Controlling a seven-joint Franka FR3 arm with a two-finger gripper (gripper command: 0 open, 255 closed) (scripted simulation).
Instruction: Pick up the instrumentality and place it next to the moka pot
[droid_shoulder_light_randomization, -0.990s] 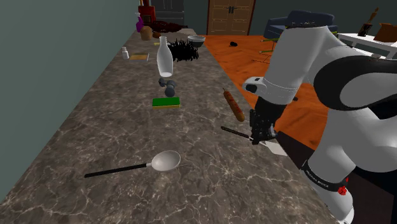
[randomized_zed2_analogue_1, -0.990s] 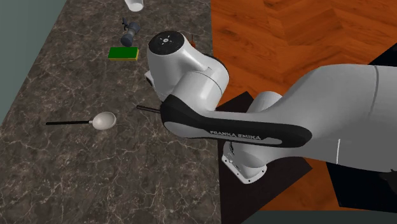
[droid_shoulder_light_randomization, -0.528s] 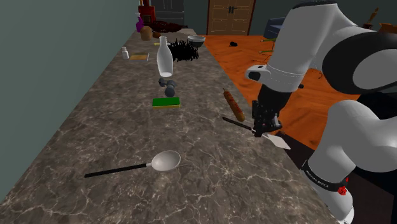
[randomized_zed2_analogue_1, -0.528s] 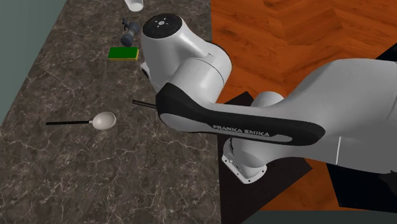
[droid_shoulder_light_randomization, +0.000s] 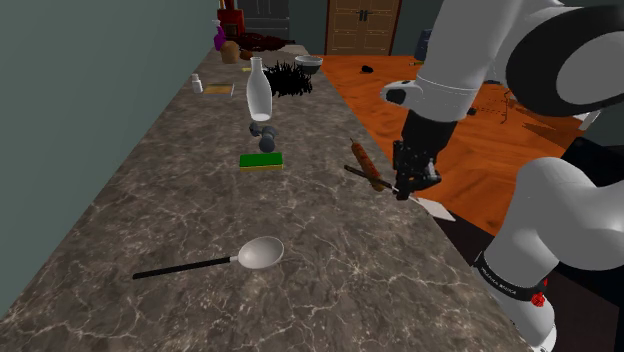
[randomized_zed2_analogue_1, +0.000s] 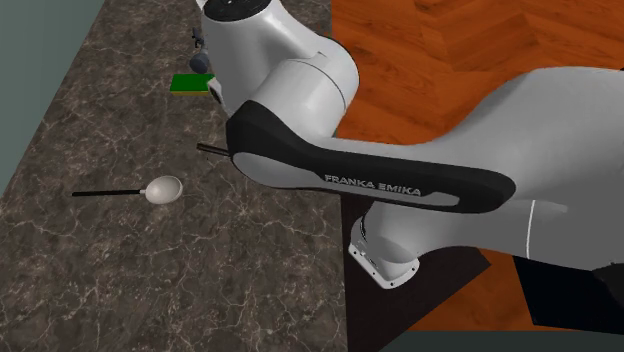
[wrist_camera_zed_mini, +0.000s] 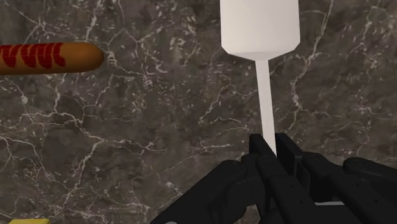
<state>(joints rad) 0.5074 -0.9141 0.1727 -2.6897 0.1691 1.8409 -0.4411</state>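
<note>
My black gripper (droid_shoulder_light_randomization: 406, 188) is shut on a spatula, holding it above the marble counter (droid_shoulder_light_randomization: 200, 210) near the edge that faces the wooden floor. The spatula has a dark handle (droid_shoulder_light_randomization: 365, 176) sticking out toward the shoulder view's left and a white blade (droid_shoulder_light_randomization: 433, 208) on the other side. In the wrist view the fingers (wrist_camera_zed_mini: 264, 147) clasp its thin white shaft below the blade (wrist_camera_zed_mini: 259, 25). The handle tip (randomized_zed2_analogue_1: 208, 150) pokes out from behind the arm. The small grey moka pot (droid_shoulder_light_randomization: 266, 136) stands farther along the counter, beside a green sponge (droid_shoulder_light_randomization: 261, 160).
A sausage (droid_shoulder_light_randomization: 367, 165) lies just beyond the gripper, also seen in the wrist view (wrist_camera_zed_mini: 51, 58). A white bottle (droid_shoulder_light_randomization: 259, 92) stands behind the moka pot. A pale ladle with a black handle (droid_shoulder_light_randomization: 262, 252) lies nearer the stand. Bowls and clutter sit at the far end.
The gripper has lifted the spatula off the counter and carried it up and away from the stand, toward the sausage. Nothing else on the counter moved.
</note>
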